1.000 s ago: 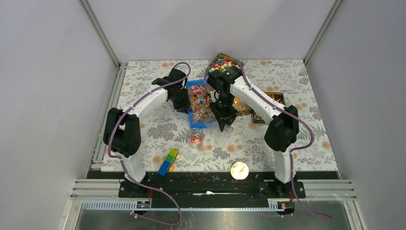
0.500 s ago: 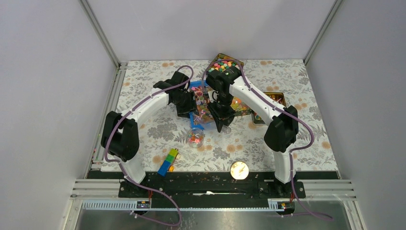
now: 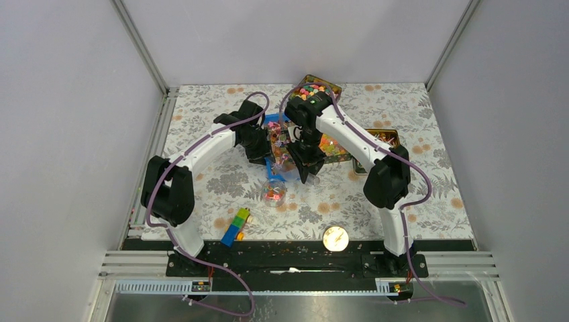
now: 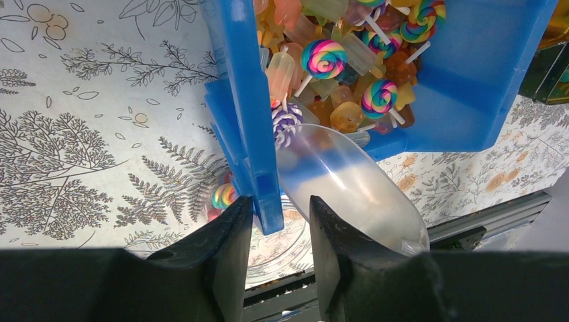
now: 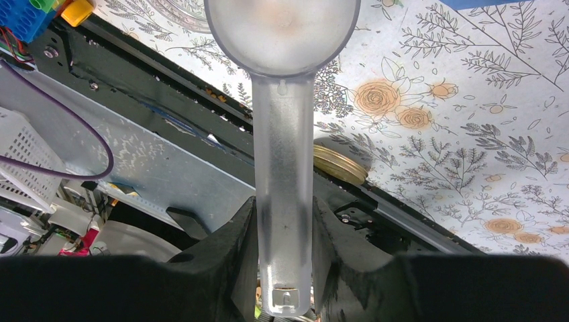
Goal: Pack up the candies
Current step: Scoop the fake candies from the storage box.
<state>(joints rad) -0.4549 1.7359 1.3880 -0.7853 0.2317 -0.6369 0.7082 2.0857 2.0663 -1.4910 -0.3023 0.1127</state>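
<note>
A blue bin (image 3: 275,176) holds the candies (image 4: 335,64): small swirl lollipops and translucent orange and pink sweets. My left gripper (image 4: 280,204) is closing on the bin's side wall (image 4: 245,107) and holds the bin tilted, its low corner over a clear jar (image 3: 274,192) with a few candies inside. My right gripper (image 5: 283,204) is shut on the handle of a clear plastic scoop (image 5: 282,134). The scoop's bowl (image 4: 349,188) lies at the bin's low corner, and I see no candy in it. In the top view the right gripper (image 3: 310,171) is just right of the bin.
A tin of round coloured balls (image 3: 315,87) stands at the back. A tray of orange sweets (image 3: 337,147) and a dark tin (image 3: 388,139) lie to the right. A gold lid (image 3: 335,237) and a stack of toy bricks (image 3: 235,227) sit near the front edge.
</note>
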